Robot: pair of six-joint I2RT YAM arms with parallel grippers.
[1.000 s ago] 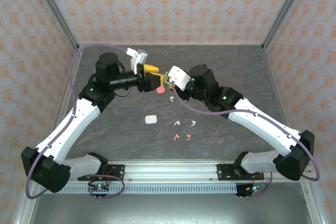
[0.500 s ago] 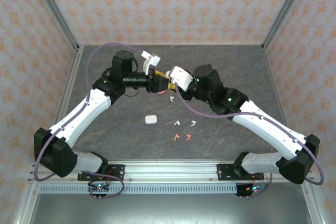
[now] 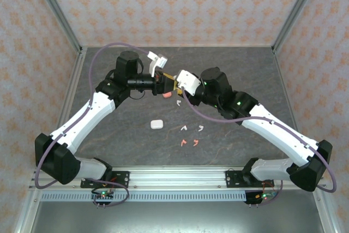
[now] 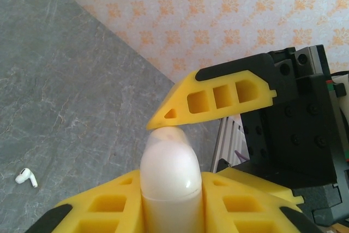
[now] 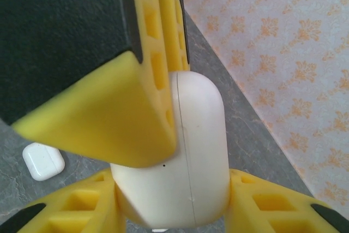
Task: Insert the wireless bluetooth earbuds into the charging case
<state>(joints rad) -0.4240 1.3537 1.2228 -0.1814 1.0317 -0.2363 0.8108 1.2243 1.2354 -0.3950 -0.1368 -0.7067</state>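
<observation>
**A:** Above the middle of the top view, what had the left pincer got?

**B:** Its fingers were pressed onto the white charging case, held up in the air. The right pincer pinched the same case from the opposite end. Both wrist views showed it wedged between yellow fingers.

**A:** Any buds inside?

**B:** None, by my judgement. The seam looked closed in the right wrist view, so the lid was yet to be opened and every bud was left to seat.

**A:** And lower in the frame, from the left?

**B:** First a second white case lay on the surface. A pink rounded piece, possibly another case, sat just under the pincers. Right of these lay the white earbuds, loose and apart, with the coral-pink earbuds side by side below them.

**A:** What stood in the way?

**B:** Nothing blocked the buds. But both pincers were occupied, so I reckoned one must let go before picking any up.
</observation>
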